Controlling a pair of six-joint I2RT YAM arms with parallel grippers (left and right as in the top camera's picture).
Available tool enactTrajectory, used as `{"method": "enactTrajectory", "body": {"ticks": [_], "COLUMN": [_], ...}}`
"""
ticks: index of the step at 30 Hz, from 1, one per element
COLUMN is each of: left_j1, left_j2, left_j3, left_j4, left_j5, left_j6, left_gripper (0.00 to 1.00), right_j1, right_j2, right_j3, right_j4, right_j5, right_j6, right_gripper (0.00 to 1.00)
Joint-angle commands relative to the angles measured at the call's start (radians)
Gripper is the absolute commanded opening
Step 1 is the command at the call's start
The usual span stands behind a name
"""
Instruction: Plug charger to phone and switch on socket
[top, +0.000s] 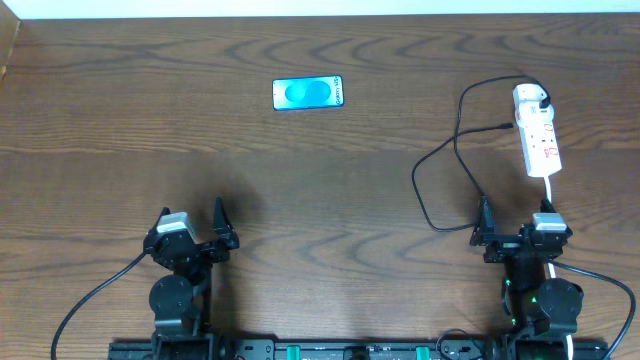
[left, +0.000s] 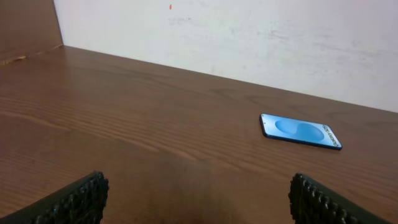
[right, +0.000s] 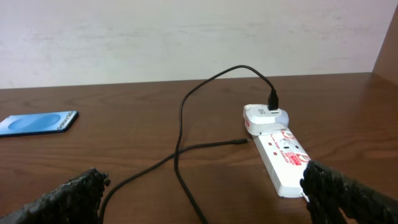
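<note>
The phone (top: 308, 94) lies flat at the back middle of the table, blue screen up; it also shows in the left wrist view (left: 301, 131) and the right wrist view (right: 37, 122). The white socket strip (top: 538, 135) lies at the right (right: 281, 159). The charger's white plug head (top: 530, 97) sits in its far end (right: 266, 118). The black cable (top: 440, 165) loops left and back; its connector tip (top: 507, 127) lies loose beside the strip (right: 241, 142). My left gripper (top: 222, 235) is open and empty near the front (left: 198, 199). My right gripper (top: 487, 232) is open and empty (right: 202, 193), just short of the strip.
The strip's white cord (top: 551, 190) runs toward the front, past my right arm. The cable loop lies on the table to the left of my right fingers (right: 186, 180). A white wall bounds the table's far edge (left: 249, 37).
</note>
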Motion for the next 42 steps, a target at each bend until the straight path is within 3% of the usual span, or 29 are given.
{"method": "enactTrajectory", "body": {"ticks": [1, 32, 42], "left_j1": [0.002, 0.002, 0.002], "left_j2": [0.003, 0.003, 0.015], "left_j3": [-0.03, 0.021, 0.111], "left_j4": [-0.018, 0.037, -0.05], "left_j5": [-0.009, -0.004, 0.004], "left_j6": [0.017, 0.008, 0.005], "left_gripper": [0.93, 0.93, 0.93], "right_j1": [0.008, 0.008, 0.008], "right_j2": [-0.006, -0.006, -0.006], "right_j3": [-0.002, -0.002, -0.002], "right_j4": [-0.005, -0.004, -0.005], "right_j5": [0.012, 0.012, 0.012], "right_j6": [0.006, 0.006, 0.006], "right_gripper": [0.99, 0.99, 0.99]}}
